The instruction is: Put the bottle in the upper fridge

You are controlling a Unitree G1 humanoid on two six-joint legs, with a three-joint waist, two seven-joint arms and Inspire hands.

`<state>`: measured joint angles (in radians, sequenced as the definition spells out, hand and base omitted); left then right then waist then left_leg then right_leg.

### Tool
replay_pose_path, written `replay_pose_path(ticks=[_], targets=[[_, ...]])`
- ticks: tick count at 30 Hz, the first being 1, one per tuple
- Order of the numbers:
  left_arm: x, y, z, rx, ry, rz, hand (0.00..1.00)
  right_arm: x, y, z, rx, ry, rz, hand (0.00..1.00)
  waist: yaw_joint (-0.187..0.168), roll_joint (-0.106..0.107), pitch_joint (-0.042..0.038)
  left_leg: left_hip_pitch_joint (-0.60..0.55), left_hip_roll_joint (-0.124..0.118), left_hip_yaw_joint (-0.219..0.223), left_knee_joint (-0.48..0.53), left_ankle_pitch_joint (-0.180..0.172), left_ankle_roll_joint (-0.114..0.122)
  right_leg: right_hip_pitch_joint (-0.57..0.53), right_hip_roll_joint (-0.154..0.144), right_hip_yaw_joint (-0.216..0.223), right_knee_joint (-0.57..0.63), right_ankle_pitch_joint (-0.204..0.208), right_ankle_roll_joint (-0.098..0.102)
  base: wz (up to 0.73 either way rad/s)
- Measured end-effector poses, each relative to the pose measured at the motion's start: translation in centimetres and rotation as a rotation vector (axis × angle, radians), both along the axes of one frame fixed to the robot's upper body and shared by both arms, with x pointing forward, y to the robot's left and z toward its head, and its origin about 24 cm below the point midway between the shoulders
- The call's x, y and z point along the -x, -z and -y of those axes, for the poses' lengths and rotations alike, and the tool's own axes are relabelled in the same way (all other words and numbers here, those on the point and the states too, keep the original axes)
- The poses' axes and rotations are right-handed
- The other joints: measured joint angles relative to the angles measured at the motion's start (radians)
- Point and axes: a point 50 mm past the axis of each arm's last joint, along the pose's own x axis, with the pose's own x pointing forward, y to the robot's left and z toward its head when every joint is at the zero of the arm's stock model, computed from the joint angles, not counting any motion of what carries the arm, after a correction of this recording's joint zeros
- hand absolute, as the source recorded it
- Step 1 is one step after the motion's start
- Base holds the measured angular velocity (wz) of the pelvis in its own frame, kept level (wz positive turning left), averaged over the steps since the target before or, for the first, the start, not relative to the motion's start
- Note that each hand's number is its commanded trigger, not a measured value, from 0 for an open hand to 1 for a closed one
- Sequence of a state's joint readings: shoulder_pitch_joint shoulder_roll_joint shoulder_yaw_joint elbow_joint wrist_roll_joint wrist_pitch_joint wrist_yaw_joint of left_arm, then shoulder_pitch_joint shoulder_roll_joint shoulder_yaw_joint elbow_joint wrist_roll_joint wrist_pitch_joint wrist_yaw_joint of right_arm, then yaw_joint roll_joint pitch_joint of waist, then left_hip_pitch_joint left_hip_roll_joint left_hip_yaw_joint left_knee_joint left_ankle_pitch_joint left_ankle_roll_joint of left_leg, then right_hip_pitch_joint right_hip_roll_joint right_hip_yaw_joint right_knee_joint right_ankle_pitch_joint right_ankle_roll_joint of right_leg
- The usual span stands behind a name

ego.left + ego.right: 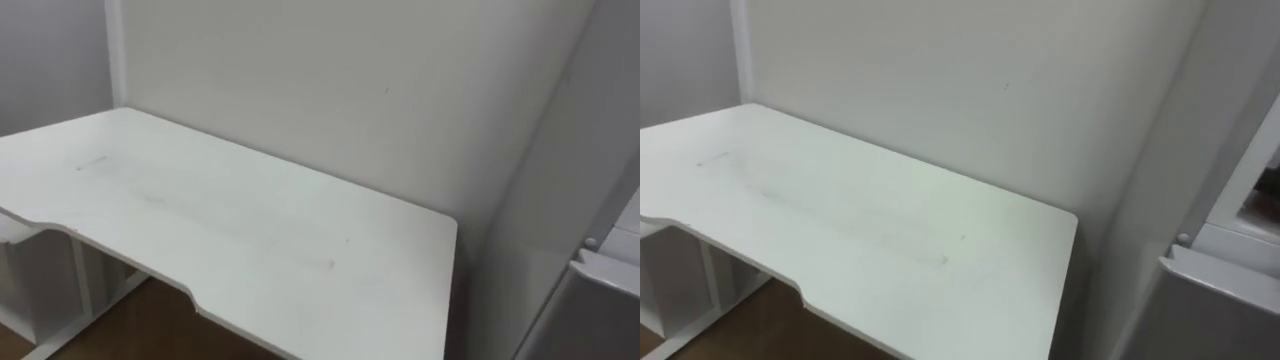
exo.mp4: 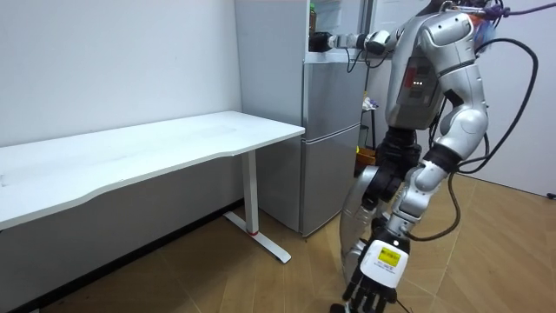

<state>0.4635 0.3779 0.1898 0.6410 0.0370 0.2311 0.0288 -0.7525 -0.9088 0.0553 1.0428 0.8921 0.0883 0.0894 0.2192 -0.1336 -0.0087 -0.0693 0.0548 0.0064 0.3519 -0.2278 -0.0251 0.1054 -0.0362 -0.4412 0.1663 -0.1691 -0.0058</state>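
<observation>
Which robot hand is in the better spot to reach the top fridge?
Probably the right hand: its arm stretches out level to the upper fridge. The left hand hangs low near the floor, fingers open and empty.

1. The right arm is stretched out level at shoulder height toward the room view's left, ending in the right robot hand.
2. The left arm hangs down, bent at the elbow.
3. The left robot hand points downward, its fingers relaxed and holding nothing.
</observation>
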Motion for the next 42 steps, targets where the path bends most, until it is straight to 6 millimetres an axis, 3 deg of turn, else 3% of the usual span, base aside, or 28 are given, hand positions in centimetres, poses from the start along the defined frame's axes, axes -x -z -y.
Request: replay_pose_path(ticks=[4,8,11,32,42], targets=[[0.3,0.0,0.1,0.004,-0.005,0.01,0.0,-0.1,0.0,-0.8,0.034,-0.039,0.005,0.0,-0.022,-0.007,-0.0022,0.014,-0.002,0.005,-0.017,0.002,0.0,0.004,-0.004,0.001,0.0,-0.003,0.002,-0.02],[0.2,0.0,0.3,0.005,0.003,0.025,0.0,0.0,0.4,-1.4,0.074,-0.07,-0.001,0.0,-0.032,-0.022,0.0029,0.028,0.0,0.016,-0.033,0.002,0.0,0.013,-0.004,0.002,0.002,-0.003,0.003,-0.03],[0.1,0.1,0.6,0.013,0.005,0.035,0.0,0.1,0.6,-1.8,0.144,-0.093,-0.029,0.0,-0.044,-0.026,0.0021,0.03,0.001,0.018,-0.039,0.001,0.0,0.013,-0.004,0.003,0.004,-0.003,0.004,-0.01],[0.2,0.2,0.7,0.01,0.002,0.038,0.0,0.2,0.5,-2.8,0.3,-0.066,-0.037,0.0,-0.054,-0.016,0.0045,0.046,0.002,0.036,-0.05,0.001,0.001,0.016,-0.006,0.017,0.003,-0.002,0.006,-0.02],[0.9,1.1,2.1,0.028,-0.038,0.032,0.0,1.1,1.5,-3.5,0.347,0.013,-0.018,0.0,-0.06,-0.017,0.0042,0.055,0.002,0.039,-0.051,0.001,0.001,0.024,-0.006,0.018,0.004,-0.002,0.006,0.0]])
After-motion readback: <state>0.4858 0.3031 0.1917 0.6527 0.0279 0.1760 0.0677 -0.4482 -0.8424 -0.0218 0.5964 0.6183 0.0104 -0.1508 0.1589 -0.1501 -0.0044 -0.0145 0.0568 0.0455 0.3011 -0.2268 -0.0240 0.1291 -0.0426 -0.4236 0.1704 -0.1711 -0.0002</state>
